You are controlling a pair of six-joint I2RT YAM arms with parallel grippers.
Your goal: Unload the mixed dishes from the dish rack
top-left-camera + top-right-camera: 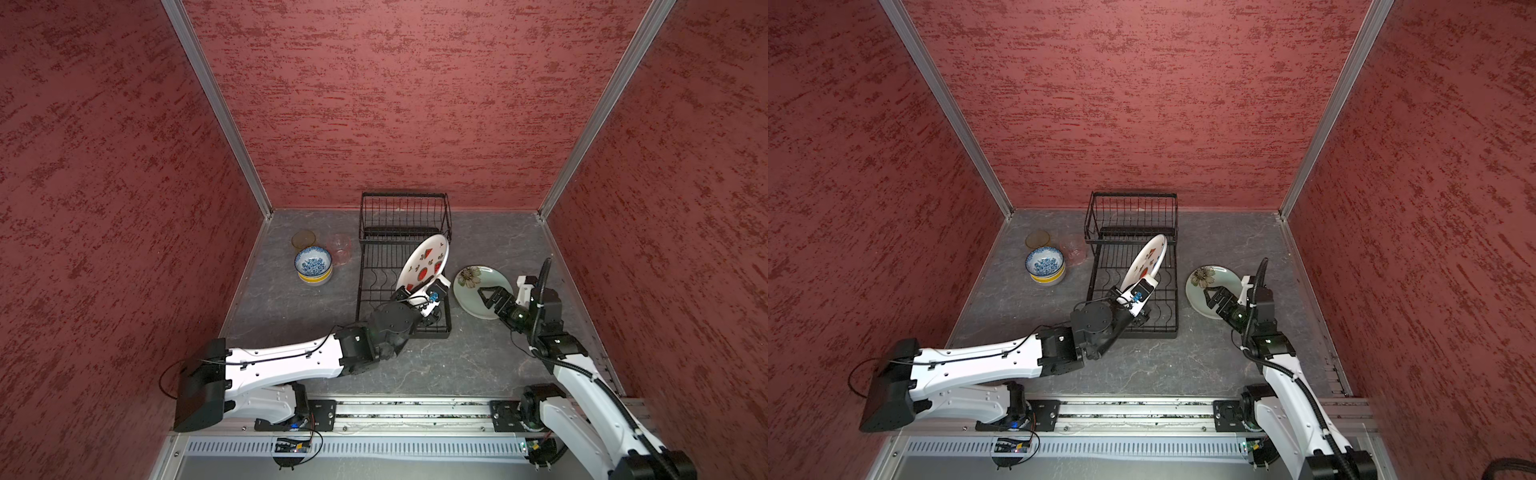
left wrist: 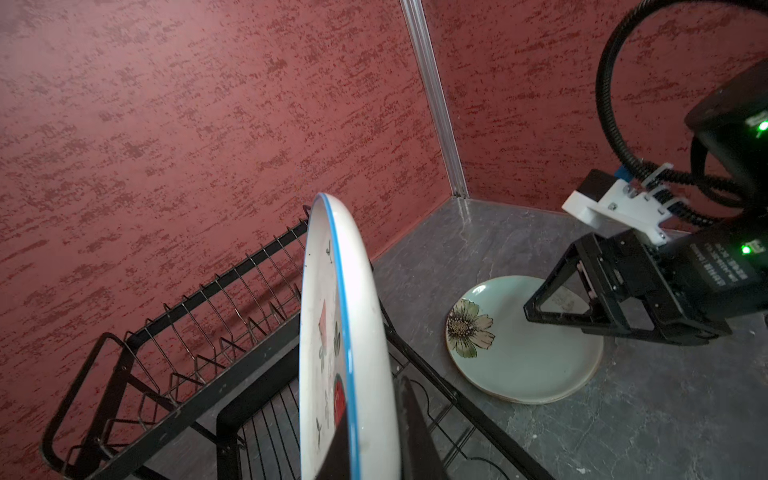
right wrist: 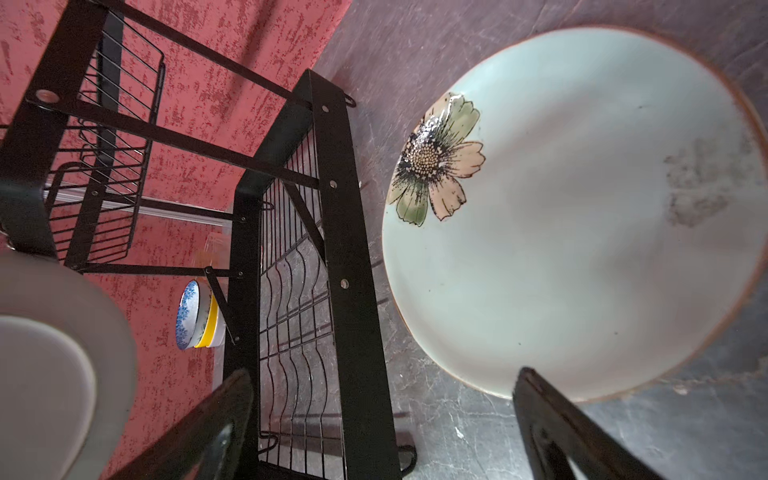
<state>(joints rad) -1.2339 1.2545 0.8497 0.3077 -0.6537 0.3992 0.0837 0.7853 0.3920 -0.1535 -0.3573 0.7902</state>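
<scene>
Now the dish rack [image 1: 404, 229] is standing by the back wall, and only the watermelon plate [image 1: 424, 262] is tilting on edge over its front tier. The left gripper [image 1: 428, 291] is pinching the plate's lower rim, nearly closed. The right gripper [image 1: 486, 297] is hovering wide open and holding nothing above the flower plate [image 1: 467, 297]. Next, I judge, the plate is needing a carry away from the rack.

Rack [image 1: 399, 232]: table [image 1: 415, 365] back centre, near rear wall.
Bowl stack [image 1: 313, 266]: on table, left of rack.
Behind bowls: outer glass [image 1: 303, 240] far left, inner glass [image 1: 340, 247] just beside rack.
Tilted plate [image 1: 424, 262]: over rack's front tier, right side, lower edge in my left claw [image 1: 411, 292].
Flat plate [image 1: 465, 303]: on table right of rack, under my right claw [image 1: 482, 297].
</scene>
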